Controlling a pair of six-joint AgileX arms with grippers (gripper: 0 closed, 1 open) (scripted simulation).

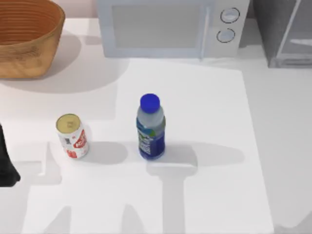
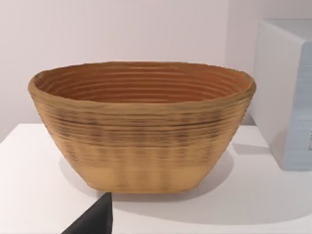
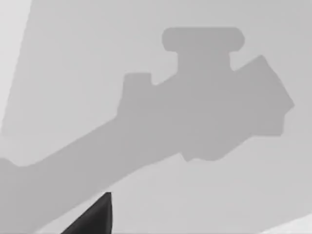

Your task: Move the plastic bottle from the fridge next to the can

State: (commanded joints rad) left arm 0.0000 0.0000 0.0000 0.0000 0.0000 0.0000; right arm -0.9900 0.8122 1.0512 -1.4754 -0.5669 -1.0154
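The plastic bottle, clear with a blue cap and blue-green label, stands upright on the white table near its middle. The can, white and red with a gold top, stands to its left with a bare gap between them. The grey fridge sits at the back right corner, away from the bottle. A dark part of my left arm shows at the table's left edge, left of the can. A dark tip of my left gripper faces the basket. A dark tip of my right gripper hangs over bare table with an arm's shadow on it.
A woven brown basket stands at the back left, seen close in the left wrist view. A white microwave with two round knobs stands at the back middle, between basket and fridge.
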